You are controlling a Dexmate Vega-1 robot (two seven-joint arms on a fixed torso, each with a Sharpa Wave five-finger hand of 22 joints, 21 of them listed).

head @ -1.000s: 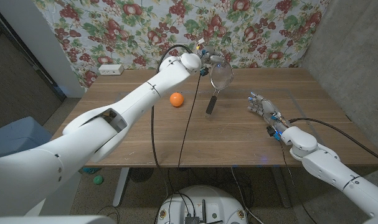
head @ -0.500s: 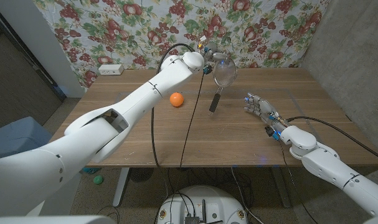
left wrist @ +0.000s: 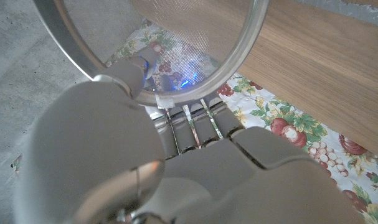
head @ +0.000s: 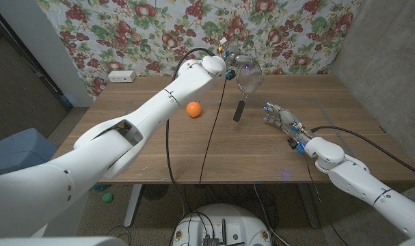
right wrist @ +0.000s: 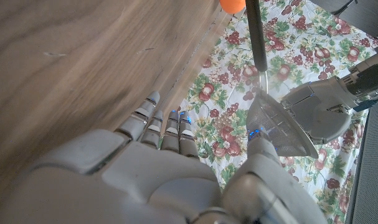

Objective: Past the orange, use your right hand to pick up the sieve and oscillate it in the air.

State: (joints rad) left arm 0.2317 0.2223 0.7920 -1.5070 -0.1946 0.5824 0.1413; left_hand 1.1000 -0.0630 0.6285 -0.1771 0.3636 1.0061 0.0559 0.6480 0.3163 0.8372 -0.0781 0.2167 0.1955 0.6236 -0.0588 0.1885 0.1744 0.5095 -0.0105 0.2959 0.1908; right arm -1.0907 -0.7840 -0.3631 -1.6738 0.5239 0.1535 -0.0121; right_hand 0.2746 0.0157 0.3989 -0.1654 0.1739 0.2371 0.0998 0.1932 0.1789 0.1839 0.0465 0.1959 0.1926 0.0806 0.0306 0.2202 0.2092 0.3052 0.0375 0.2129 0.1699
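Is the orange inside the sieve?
No, the orange sits on the wooden table, apart from the sieve that the left hand holds in the air.

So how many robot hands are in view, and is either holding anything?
2. The left hand is raised over the table's far side, holding the sieve by its rim, handle hanging down. The right hand, holding nothing, hovers right of it, fingers spread.

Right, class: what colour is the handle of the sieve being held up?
Black; the sieve handle shows best in the head view.

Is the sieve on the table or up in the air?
In the air: the left hand holds the sieve by its rim, handle hanging down.
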